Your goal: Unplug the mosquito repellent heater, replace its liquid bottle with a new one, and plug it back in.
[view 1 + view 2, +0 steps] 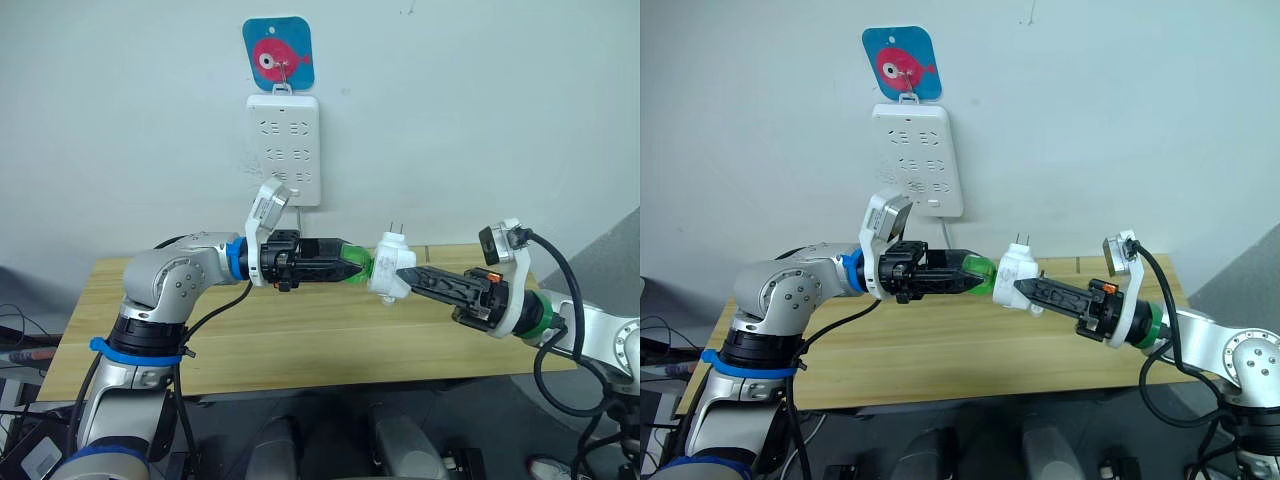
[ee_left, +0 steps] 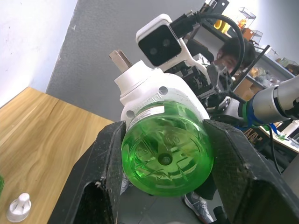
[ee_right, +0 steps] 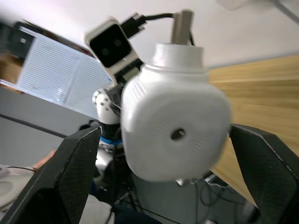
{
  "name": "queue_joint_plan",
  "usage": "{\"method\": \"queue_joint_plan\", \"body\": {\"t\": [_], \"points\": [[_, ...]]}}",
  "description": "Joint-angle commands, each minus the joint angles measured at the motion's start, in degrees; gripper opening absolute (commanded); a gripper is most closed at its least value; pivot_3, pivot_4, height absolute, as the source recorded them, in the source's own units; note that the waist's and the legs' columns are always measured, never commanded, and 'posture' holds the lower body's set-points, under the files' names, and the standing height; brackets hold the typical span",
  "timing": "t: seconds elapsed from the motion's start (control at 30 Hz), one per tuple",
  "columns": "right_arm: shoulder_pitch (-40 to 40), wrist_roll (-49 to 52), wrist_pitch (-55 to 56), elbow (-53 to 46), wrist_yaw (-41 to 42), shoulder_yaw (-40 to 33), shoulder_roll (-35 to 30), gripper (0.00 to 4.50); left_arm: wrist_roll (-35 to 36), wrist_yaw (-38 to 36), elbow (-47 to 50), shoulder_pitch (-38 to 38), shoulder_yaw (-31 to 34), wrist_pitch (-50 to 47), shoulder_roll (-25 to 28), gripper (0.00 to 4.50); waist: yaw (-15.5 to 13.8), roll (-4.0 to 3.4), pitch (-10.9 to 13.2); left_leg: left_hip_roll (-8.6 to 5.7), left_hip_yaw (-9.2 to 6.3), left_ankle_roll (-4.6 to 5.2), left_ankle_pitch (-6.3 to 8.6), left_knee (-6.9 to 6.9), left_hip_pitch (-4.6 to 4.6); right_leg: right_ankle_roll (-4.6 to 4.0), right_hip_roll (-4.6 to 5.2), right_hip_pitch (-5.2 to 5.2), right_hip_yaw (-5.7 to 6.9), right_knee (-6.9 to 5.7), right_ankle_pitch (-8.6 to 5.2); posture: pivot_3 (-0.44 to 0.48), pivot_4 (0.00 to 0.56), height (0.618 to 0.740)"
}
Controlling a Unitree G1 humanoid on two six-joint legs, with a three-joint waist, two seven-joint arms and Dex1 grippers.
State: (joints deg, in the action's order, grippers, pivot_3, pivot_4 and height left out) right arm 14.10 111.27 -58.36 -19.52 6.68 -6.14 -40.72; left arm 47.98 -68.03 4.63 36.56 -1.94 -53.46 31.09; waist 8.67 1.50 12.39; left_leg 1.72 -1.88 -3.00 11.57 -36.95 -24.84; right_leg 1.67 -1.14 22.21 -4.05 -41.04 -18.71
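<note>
the mosquito repellent heater hangs in mid-air above the wooden table, below and to the right of the white power strip on the wall, its two metal prongs pointing up. the left gripper is clamped on the green liquid bottle that sticks out of the heater's side toward the robot's left. the right gripper comes in from the other side, its black fingers meeting the white body.

the left wrist view adds what the head cameras hide: the round ribbed base of the green bottle squeezed between two black fingers, the white heater behind it, a small white cap lying on the tabletop, and a person's dark-haired head in the background among shelves. the right wrist view gives the heater's far face, rounded and white with a small round hole in the middle, one prong at its top; the right fingers stand spread on either side with a visible gap to the body, so it is not squeezing there.

a blue card with a pink fish hangs on the hook above the power strip. the two arms nearly meet end to end across the front of the table.
</note>
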Motion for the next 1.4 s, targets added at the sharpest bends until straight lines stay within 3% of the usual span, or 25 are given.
{"method": "queue_joint_plan", "body": {"t": [0.03, 0.2, 0.47, 0.57, 0.63, 0.77, 1.03, 1.4], "points": [[1.23, 1.73, 1.55, -1.60, -0.12, 0.39, 0.88, 4.33, 1.47, -0.02, 3.13, 0.58, 0.54, 0.26, -0.37, 2.29, -0.02, 0.00, 0.00, 0.00, 0.00, 0.00, 0.00, 0.00, 0.00, 0.00, 0.00, 0.00, 0.00, 0.00, 0.00, -0.208, 0.150, 0.723], [1.88, 1.73, 1.74, -1.98, -0.07, 0.73, 1.52, 2.98, 1.20, -0.08, 3.52, 0.33, 0.09, 0.74, -0.28, 2.29, -0.17, 0.00, -0.01, 0.00, 0.03, 0.00, 0.00, 0.01, 0.01, -0.01, 0.00, 0.01, 0.00, 0.00, 0.01, -0.205, 0.151, 0.723], [2.35, 1.73, 1.68, -1.97, 0.29, 0.70, 1.20, 2.96, -1.91, -0.65, 4.01, -0.45, -1.52, 4.64, 0.03, 2.29, -0.27, 0.00, -0.01, 0.00, 0.00, 0.00, 0.00, 0.00, 0.00, -0.02, 0.00, 0.01, 0.00, 0.00, 0.01, -0.203, 0.153, 0.723], [2.47, 1.73, 1.37, -1.59, 0.32, 0.47, 0.58, 2.96, -10.13, -2.80, 1.72, -0.83, -4.55, 14.10, 2.01, 2.29, -0.32, 0.00, -0.02, 0.00, 0.01, 0.00, 0.00, 0.00, 0.00, -0.02, 0.00, 0.00, -0.01, 0.00, 0.01, -0.202, 0.152, 0.723], [2.60, 1.73, 1.36, -1.29, 0.17, 0.26, 0.42, 2.96, -15.46, -4.87, -0.26, -1.01, -6.10, 22.24, 3.06, 3.01, -0.41, -0.01, -0.02, -0.01, 0.03, 0.00, 0.00, 0.00, 0.00, -0.03, 0.00, 0.00, -0.03, 0.01, 0.01, -0.202, 0.152, 0.723], [2.84, 1.73, 1.69, -0.70, -0.93, -0.19, 0.92, 2.96, -17.05, -6.90, -0.25, -1.91, -5.52, 27.60, 3.98, 4.16, -0.30, -0.01, -0.02, 0.01, 0.06, 0.00, 0.00, 0.01, 0.01, -0.03, -0.01, 0.02, -0.05, 0.00, 0.02, -0.203, 0.153, 0.723], [3.04, 1.73, 1.52, -0.31, -2.09, -0.30, 1.37, 2.96, -17.63, -2.44, 3.13, -3.46, -3.68, 30.65, 1.97, 4.17, -0.63, 0.00, -0.02, -0.01, 0.04, 0.00, 0.00, -0.01, -0.03, -0.03, 0.03, 0.03, -0.04, 0.00, 0.02, -0.190, 0.152, 0.723], [3.20, 1.73, 1.18, -0.18, -3.11, -0.16, 1.20, 2.96, -20.34, -3.58, 3.85, -2.85, -6.07, 35.14, 0.99, 4.17, -0.64, -0.01, -0.03, 0.00, 0.04, 0.00, 0.00, 0.00, -0.02, -0.03, 0.01, 0.02, -0.03, -0.01, 0.02, -0.190, 0.151, 0.723]]}}
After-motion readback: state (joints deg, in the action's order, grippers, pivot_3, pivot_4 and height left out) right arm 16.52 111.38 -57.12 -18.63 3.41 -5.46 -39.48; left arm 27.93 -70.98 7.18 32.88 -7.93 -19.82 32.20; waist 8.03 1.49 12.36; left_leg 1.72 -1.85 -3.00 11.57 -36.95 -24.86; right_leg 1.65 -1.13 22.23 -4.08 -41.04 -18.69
